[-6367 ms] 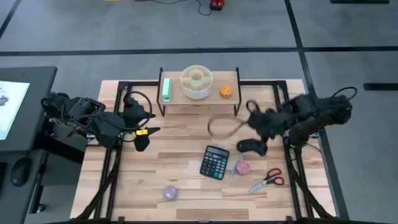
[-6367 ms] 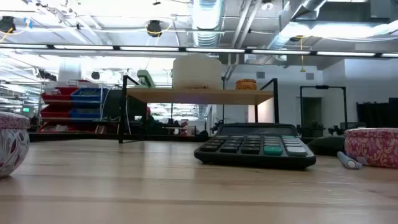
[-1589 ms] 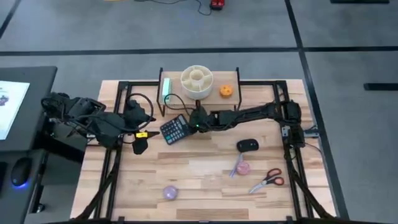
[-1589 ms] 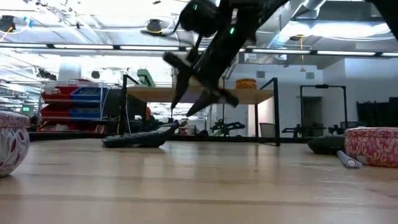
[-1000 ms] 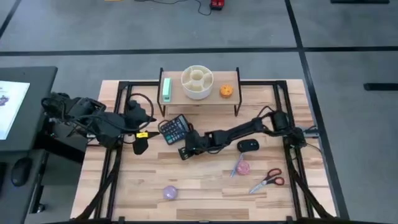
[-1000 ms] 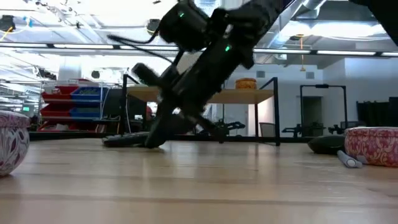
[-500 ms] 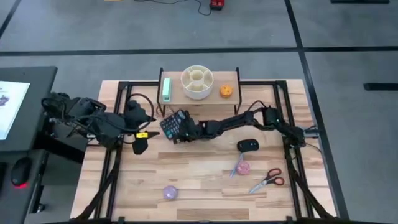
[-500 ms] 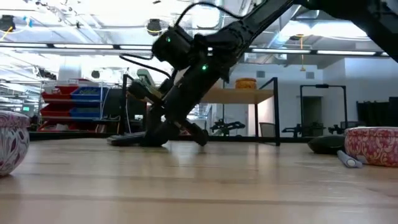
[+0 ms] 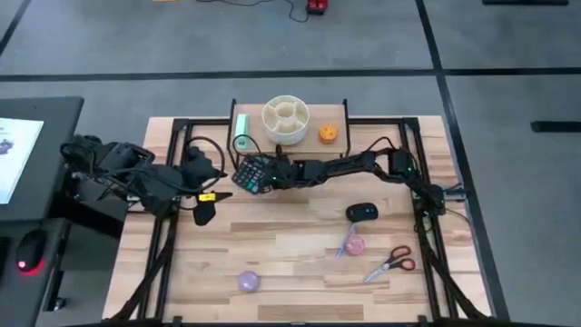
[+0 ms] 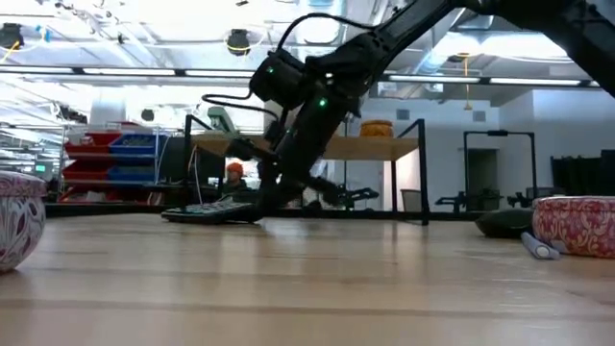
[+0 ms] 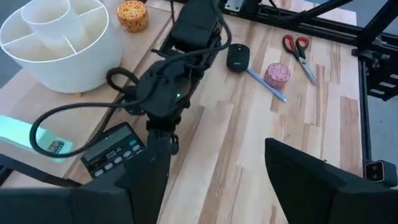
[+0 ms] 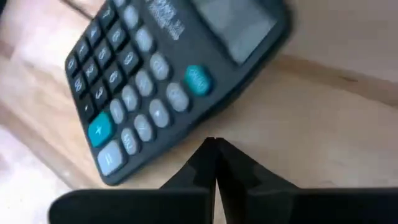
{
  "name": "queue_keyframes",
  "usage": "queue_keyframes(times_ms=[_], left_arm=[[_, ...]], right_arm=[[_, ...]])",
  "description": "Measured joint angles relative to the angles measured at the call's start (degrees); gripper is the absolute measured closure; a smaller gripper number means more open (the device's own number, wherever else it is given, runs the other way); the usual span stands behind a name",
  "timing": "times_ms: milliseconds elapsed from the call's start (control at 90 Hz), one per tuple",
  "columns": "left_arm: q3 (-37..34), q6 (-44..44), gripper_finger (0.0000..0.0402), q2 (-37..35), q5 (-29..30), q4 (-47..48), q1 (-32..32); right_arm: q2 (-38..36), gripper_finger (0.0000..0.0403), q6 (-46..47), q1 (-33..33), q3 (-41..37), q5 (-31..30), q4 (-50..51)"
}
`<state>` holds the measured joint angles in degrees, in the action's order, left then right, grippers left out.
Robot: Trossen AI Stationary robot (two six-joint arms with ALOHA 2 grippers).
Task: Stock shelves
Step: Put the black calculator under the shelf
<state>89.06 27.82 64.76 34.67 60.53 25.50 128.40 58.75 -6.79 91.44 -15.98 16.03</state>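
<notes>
The shelves (image 9: 338,113) stand at the table's far middle and carry a white divided bowl (image 9: 286,120), a green block (image 9: 241,130) and an orange tub (image 9: 327,133). A dark calculator (image 9: 252,173) lies flat on the table just in front of the shelf's left front leg. My right arm reaches in from the right, and its shut gripper (image 9: 270,174) is at the calculator's right side. My left gripper (image 9: 207,207) waits open at the table's left, holding nothing. My right gripper meets the calculator's long side edge (image 12: 193,134), next to the keys, with the tips of its shut fingers (image 12: 211,155). The fingers slant down from the table's right. The calculator lies flat on the table.
A black mouse (image 9: 361,212), a pink round tin (image 9: 354,244) with a pen beside it and red-handled scissors (image 9: 390,263) lie at the near right. A purple patterned tin (image 9: 249,280) sits near the front edge. Bare tabletop lies between them.
My right gripper, shut throughout, has swung from the table's middle toward the far edge and come in at the calculator's right side. The calculator has slid along the table toward the shelf's left front leg and turned a little.
</notes>
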Motion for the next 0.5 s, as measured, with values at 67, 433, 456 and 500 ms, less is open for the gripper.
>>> queue_keyframes(times_ms=[67, 433, 456, 500], left_arm=[[0.0, 0.0, 0.0164, 0.0, 0.0, 0.0, 0.0], [0.0, 0.0, 0.0164, 0.0, 0.1, 0.0, 0.0], [0.0, 0.0, 0.0164, 0.0, 0.1, 0.0, 0.0], [0.0, 0.0, 0.0164, 0.0, 0.1, 0.0, 0.0]], right_arm=[[-0.2, 0.0403, 2.0, 0.6, 0.0, -1.5, 0.1], [0.3, 0.0403, 18.6, 2.9, -0.7, -11.2, -3.0], [0.3, 0.0403, 18.9, 2.7, -0.7, -11.2, -3.6], [0.3, 0.0403, 19.2, 2.4, -0.7, -11.3, -4.8]])
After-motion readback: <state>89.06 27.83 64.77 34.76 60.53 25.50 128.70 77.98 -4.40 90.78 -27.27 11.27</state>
